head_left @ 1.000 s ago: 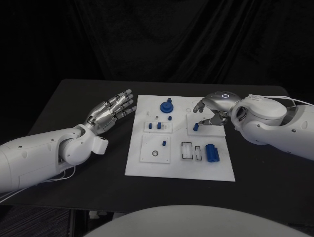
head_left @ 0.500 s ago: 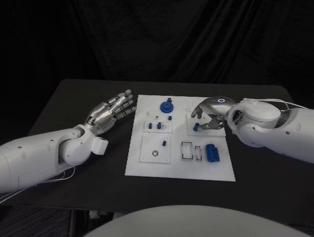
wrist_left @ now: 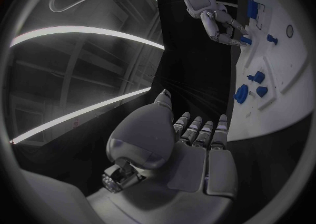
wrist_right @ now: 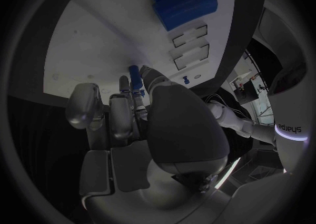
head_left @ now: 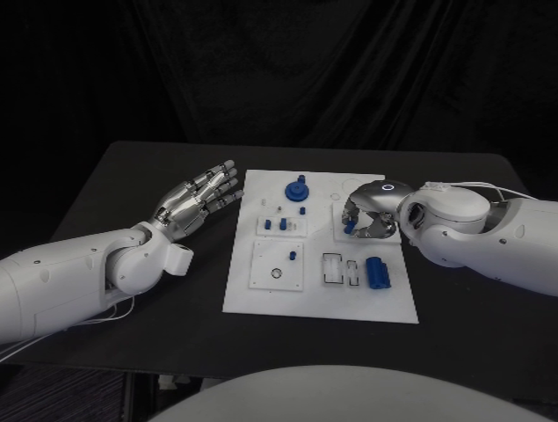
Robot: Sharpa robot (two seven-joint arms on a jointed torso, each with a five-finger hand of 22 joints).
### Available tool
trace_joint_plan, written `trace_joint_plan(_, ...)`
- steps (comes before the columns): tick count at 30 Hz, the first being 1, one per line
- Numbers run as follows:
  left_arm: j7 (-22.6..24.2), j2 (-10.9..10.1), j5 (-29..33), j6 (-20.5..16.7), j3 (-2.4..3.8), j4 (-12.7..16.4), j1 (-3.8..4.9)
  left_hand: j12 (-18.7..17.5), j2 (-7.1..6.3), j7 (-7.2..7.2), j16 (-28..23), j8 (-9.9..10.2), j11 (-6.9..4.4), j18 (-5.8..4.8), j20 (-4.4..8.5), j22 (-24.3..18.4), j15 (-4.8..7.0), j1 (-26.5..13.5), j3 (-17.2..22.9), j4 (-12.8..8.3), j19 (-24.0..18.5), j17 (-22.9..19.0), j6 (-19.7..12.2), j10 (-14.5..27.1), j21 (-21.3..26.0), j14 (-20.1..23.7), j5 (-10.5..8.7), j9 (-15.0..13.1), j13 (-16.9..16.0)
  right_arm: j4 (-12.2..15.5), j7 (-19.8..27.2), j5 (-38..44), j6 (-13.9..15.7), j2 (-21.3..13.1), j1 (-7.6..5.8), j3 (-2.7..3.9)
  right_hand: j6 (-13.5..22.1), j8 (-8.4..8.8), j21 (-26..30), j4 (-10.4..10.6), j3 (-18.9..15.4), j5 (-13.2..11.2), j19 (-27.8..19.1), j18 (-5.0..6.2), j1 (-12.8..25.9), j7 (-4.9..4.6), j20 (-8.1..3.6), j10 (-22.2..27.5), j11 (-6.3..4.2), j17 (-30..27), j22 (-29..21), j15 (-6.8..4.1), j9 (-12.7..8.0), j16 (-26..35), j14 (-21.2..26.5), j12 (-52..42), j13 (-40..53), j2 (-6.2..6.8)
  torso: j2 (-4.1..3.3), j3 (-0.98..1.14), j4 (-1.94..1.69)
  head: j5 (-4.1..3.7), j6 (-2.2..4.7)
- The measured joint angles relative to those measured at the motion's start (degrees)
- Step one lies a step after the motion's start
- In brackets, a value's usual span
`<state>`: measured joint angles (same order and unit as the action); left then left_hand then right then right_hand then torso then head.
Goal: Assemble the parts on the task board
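A small blue peg point(wrist_right: 134, 71) stands upright on the right part of the white task board point(head_left: 319, 303), pinched between the fingertips of the right hand point(head_left: 370, 211), which bends down over it. The board lies mid-counter point(head_left: 140, 163). A large blue cylinder point(head_left: 375, 272) lies nearer the robot beside two open slots point(head_left: 336, 268); a blue knob point(head_left: 296, 187) stands at the far edge. The left hand point(head_left: 200, 197) hovers left of the board, flat, fingers spread, holding nothing.
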<state>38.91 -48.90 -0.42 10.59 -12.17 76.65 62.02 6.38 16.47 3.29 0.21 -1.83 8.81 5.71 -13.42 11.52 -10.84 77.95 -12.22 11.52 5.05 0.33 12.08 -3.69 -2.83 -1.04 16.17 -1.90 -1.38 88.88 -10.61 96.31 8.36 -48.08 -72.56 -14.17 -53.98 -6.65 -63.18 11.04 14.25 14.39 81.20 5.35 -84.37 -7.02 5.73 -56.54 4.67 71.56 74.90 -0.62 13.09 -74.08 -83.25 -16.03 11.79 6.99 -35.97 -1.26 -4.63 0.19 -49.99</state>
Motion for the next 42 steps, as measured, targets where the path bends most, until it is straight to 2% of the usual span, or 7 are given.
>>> trace_joint_plan(8, 0.0, 0.1, 0.0, 0.0, 0.0, -0.1, -0.12, 0.0, 0.24, 1.12, 0.0, 0.0, -0.5, 0.0, -0.22, 0.0, 0.0, 0.2, 0.3, -0.6, 0.2, 0.0, -0.1, 0.1, 0.0, 0.0, 0.23, 0.0, 0.0, -0.4, 0.4, 0.0, 0.1, 0.4, 0.08, 0.0, -2.6, -0.34, -1.1, 0.5, 1.6, -0.7, 0.4, 0.01, 0.0, 0.14, -0.41, -3.7, -0.67, 0.7, 0.0, -0.2, 0.9, -0.7, -0.2, 1.0, -0.9, 0.0, 0.03, -0.02, 0.02, 0.07, 0.0)
trace_joint_plan(12, 0.0, 0.1, 0.0, 0.1, 0.0, -0.2, -0.23, 0.0, 0.01, 1.12, 0.0, 0.0, -0.49, 0.0, -0.22, 0.0, 0.0, 0.5, 0.5, -0.8, 0.2, 0.0, -0.1, 0.1, 0.0, 0.0, 0.57, 0.0, 0.0, -0.6, 0.5, 0.0, 0.3, 0.5, 0.09, 0.01, -4.3, -0.94, -1.4, -0.2, 2.8, -1.6, 0.4, 0.01, -0.7, 0.48, -0.41, -5.7, -1.01, 1.0, 0.0, -0.39, 1.5, -1.1, -0.4, 1.4, -1.3, -0.69, 0.0, -0.02, 0.01, 0.04, 0.0)
trace_joint_plan(15, 0.0, 0.1, 0.0, 0.1, 0.0, -0.2, -0.3, 0.0, 0.01, 1.12, 0.0, 0.0, -0.49, 0.0, -0.22, 0.0, 0.0, 0.5, 0.6, -0.9, 0.2, 0.0, -0.1, 0.1, 0.0, 0.0, 0.57, 0.0, 0.0, -0.7, 0.5, 0.0, 0.7, 0.5, 0.11, 0.01, -5.4, -1.29, -1.7, -1.0, 3.5, -2.4, 0.6, 0.01, -1.4, 0.35, -0.61, -7.1, -1.26, 1.0, 0.0, -0.41, 1.8, -1.1, -0.4, 1.4, -1.5, -1.35, -0.03, -0.02, -0.02, 0.03, 0.0)
trace_joint_plan(29, 0.0, 0.0, 0.0, 0.1, 0.0, -0.2, -0.52, 0.0, 0.08, 1.12, 0.0, 0.0, -0.49, 0.0, -0.21, -0.1, -0.22, 1.0, 1.7, -2.0, 0.2, 0.0, -0.1, 0.1, 0.0, -0.2, 1.99, 0.0, 0.0, 0.3, 0.8, -0.1, 4.0, -0.4, 0.07, -0.05, -7.8, -2.4, -1.6, -3.3, 5.0, -2.6, 0.6, 0.01, -3.1, 0.32, -0.61, -10.3, -1.64, 1.1, 0.0, -0.61, 2.3, -1.1, -0.6, 2.1, -2.2, -2.02, 0.0, -0.07, -0.04, 0.35, 0.0)
trace_joint_plan(31, 0.0, 0.0, 0.0, 0.1, 0.0, -0.2, -0.52, 0.0, 0.08, 1.12, 0.0, 0.0, -0.49, 0.0, -0.21, -0.1, -0.22, 1.0, 1.7, -2.0, 0.2, 0.0, -0.1, 0.1, 0.0, -0.2, 1.99, 0.0, 0.0, 0.9, 0.8, -0.1, 4.5, -0.8, -0.27, -0.1, -7.9, -2.42, -1.7, -3.8, 5.2, -2.1, 0.6, 0.02, -3.1, 0.33, -0.61, -10.4, -1.72, 1.1, 0.0, -0.61, 2.3, -1.1, -0.6, 2.5, -2.2, -2.02, 0.01, -0.06, -0.03, 0.4, 0.0)
trace_joint_plan(36, 0.0, -0.1, 0.0, 0.1, 0.0, -0.2, -0.55, 0.0, 0.08, 1.12, 0.0, 0.0, -0.49, 0.0, -0.21, -0.1, -0.22, 1.0, 1.8, -2.1, 0.2, 0.0, -0.1, 0.1, 0.0, -0.2, 2.33, 0.0, 0.0, 3.3, 0.8, -0.1, 5.7, -1.8, -2.47, 0.03, -7.9, -2.62, -1.6, -3.9, 5.3, -1.7, 0.6, 0.02, -4.1, 0.41, -0.61, -10.6, -1.53, 1.0, 0.0, -0.61, 2.3, -1.1, -0.6, 2.8, -2.5, -1.94, 0.0, -0.05, -0.02, 0.59, 0.0)
trace_joint_plan(42, 0.0, -0.1, 0.0, 0.1, 0.0, -0.2, -0.57, 0.0, 0.08, 1.12, 0.0, 0.0, -0.49, 0.0, -0.21, -0.1, -0.22, 1.0, 1.8, -2.1, 0.2, 0.0, -0.1, 0.1, 0.0, -0.2, 2.33, 0.0, 0.0, 8.6, 0.7, -0.1, 6.1, -2.8, -4.32, 0.04, -8.0, -2.65, -1.6, -4.0, 5.1, -1.7, 0.6, 0.02, -4.2, 0.48, -0.61, -10.6, -1.53, 1.0, 0.0, -0.61, 2.3, -1.1, -0.6, 3.1, -2.5, -1.88, -0.03, -0.04, 0.0, 0.9, 0.0)
